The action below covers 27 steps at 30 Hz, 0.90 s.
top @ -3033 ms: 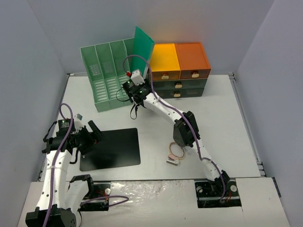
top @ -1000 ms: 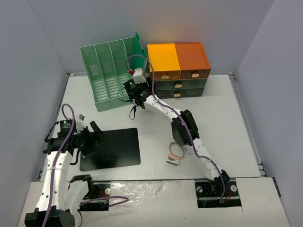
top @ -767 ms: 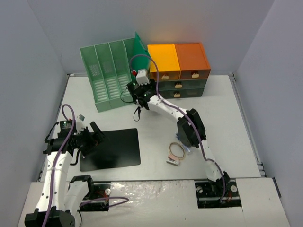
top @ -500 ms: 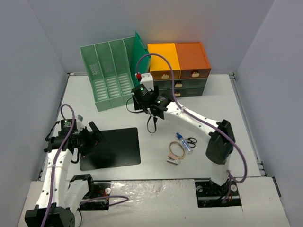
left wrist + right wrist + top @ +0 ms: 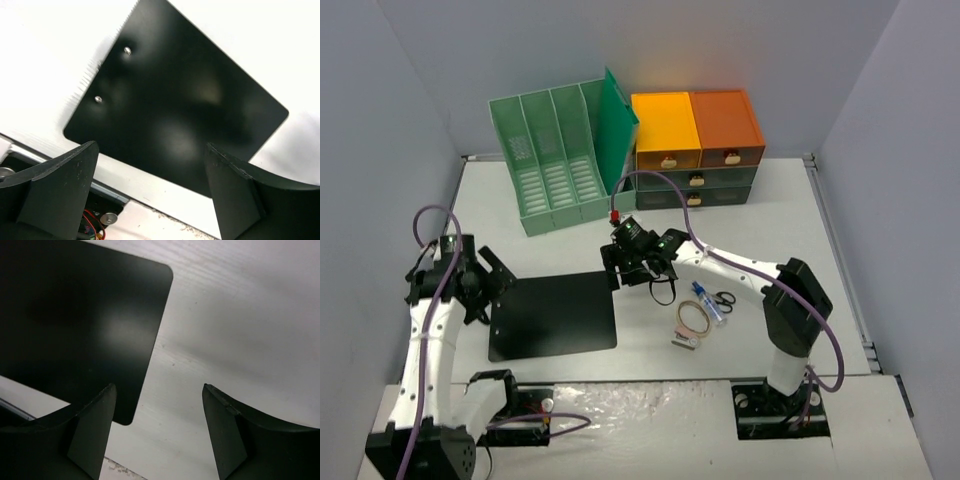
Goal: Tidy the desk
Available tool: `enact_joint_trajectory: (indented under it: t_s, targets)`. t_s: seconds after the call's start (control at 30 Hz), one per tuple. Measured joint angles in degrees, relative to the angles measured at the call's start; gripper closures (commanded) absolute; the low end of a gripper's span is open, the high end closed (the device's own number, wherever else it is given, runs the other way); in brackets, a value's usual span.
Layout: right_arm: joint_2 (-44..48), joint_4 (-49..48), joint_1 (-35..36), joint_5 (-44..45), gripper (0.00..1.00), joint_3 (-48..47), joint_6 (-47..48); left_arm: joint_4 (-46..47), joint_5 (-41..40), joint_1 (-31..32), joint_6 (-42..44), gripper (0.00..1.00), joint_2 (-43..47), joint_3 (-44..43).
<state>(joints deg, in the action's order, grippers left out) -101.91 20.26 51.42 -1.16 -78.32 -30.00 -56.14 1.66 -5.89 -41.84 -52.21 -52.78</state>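
Observation:
The desk (image 5: 770, 230) is a flat off-white tabletop with metal rails at its edges. A black mat (image 5: 555, 315) lies flat on it at the near left. My left gripper (image 5: 488, 285) is open and empty over the mat's left edge. In the left wrist view the mat (image 5: 175, 100) fills the space between the spread fingers of the gripper (image 5: 150, 200). My right gripper (image 5: 628, 268) is open and empty just off the mat's far right corner. The right wrist view shows the mat's rounded corner (image 5: 75, 330) and bare desk (image 5: 240, 315) between the gripper's (image 5: 157, 435) fingers.
A mint-green file rack (image 5: 550, 160) stands at the back with a dark green folder (image 5: 616, 125) leaning in its right end. An orange-and-grey drawer unit (image 5: 695, 150) is beside it. Scissors and a pen (image 5: 712, 298), a tape ring (image 5: 693, 318) and a small clip (image 5: 685, 340) lie right of the mat.
My right arm has drawn back from the file rack to the mat's far right corner, leaving the green folder in the rack. My left gripper has shifted left and back to the mat's left edge.

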Motion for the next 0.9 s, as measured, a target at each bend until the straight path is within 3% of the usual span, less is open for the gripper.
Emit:
enact_joint_trajectory:
  t_s: [0.23, 0.47, 0.9]
  targets:
    - [2.4, -11.8, 0.1, -7.4, 0.34, 10.3, -0.8, -0.9, -3.9, -2.8, 3.6, 0.15, -11.0, -8.0]
    - [2.5, -23.4, 0.1, -11.5, 0.34, 18.5, -3.1, 1.0, 4.9, -15.0, 10.8, 0.14, -18.2, -8.4]
    - [3.4, -30.3, -1.0, -14.7, 0.34, 22.2, -3.7, 5.5, 16.9, -17.4, 16.8, 0.14, -28.2, -5.5]
